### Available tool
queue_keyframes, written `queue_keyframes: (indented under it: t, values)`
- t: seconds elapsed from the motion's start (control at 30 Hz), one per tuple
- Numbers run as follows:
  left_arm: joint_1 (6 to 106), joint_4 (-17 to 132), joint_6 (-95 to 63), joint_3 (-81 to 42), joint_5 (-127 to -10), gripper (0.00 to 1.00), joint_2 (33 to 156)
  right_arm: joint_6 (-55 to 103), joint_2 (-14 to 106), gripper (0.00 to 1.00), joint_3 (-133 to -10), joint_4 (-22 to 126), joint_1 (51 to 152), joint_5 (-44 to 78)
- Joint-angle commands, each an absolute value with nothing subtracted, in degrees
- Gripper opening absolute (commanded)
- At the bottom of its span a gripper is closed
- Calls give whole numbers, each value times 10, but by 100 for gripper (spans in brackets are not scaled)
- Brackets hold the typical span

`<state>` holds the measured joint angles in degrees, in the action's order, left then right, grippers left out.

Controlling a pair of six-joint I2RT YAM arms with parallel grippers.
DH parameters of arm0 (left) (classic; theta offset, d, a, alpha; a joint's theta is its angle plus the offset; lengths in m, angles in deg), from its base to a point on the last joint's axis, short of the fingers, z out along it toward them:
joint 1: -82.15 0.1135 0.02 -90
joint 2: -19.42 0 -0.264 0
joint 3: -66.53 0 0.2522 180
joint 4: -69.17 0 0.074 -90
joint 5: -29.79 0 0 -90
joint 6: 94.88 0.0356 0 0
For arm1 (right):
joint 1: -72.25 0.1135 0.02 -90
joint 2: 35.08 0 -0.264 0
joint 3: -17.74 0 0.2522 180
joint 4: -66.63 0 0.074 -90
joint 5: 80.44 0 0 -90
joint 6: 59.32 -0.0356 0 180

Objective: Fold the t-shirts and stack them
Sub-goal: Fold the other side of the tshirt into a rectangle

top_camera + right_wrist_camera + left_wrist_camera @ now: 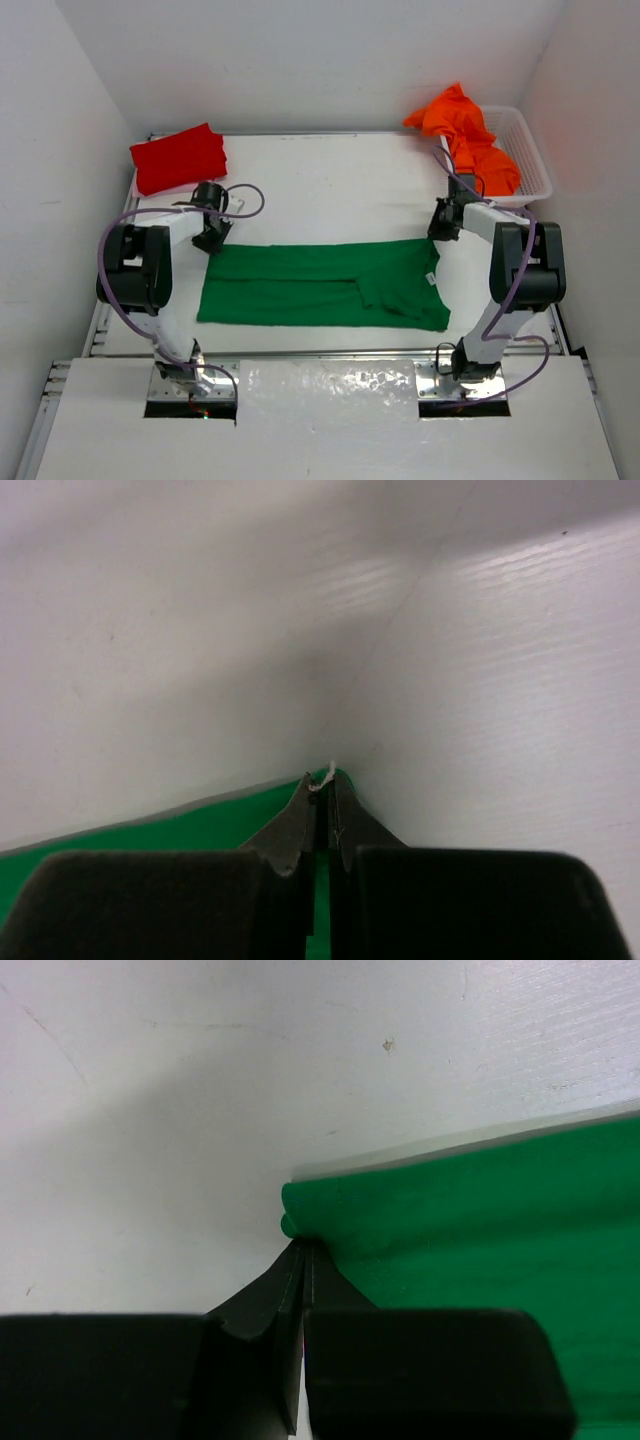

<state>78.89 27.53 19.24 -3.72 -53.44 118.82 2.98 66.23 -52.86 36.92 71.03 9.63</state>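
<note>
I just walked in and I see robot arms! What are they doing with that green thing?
The two arms are folding shirts. The left gripper and the right gripper are each pinched shut on a far corner of the green t-shirt, which lies spread flat on the table. A red t-shirt sits folded at the far left. An orange t-shirt is bunched up in the white basket at the far right.

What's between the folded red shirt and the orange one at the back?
Bare table, in the top view: nothing lies between the red t-shirt and the orange t-shirt. The green t-shirt lies nearer, clear of that stretch.
</note>
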Motion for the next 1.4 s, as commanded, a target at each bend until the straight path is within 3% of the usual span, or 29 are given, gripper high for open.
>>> queue_keyframes:
  t: [0.0, 0.17, 0.27, 0.37, 0.4, 0.43, 0.6, 0.73, 0.93, 1.13, 1.37]
  values:
    - [790, 297, 180, -26, -546, 0, 1203, 21, 667, 0, -515, 443, 700, 111]
    - [790, 303, 181, -23, -527, 0, 1205, 39, 691, 2, -523, 474, 699, 127]
    - [790, 290, 182, -29, -538, 0, 1194, 56, 695, 12, -545, 454, 699, 144]
    - [790, 281, 184, -50, -528, 13, 1177, 81, 677, 26, -576, 408, 699, 133]
    - [790, 272, 186, -56, -525, 16, 1171, 87, 671, 38, -585, 394, 699, 127]
    - [791, 268, 187, -63, -520, 24, 1168, 97, 666, 42, -594, 379, 699, 123]
    - [790, 240, 195, -109, -495, 31, 1147, 102, 601, 55, -632, 275, 699, 89]
    - [791, 238, 199, -129, -513, 32, 1129, 76, 523, 58, -608, 198, 699, 53]
    - [791, 262, 211, -131, -554, 32, 1167, 51, 394, 51, -419, 126, 699, 90]
    - [788, 282, 228, -132, -585, 32, 1210, 19, 249, 51, -277, 107, 699, 112]
    - [787, 301, 232, -95, -574, 27, 1219, -6, 244, 44, -208, 140, 699, 124]
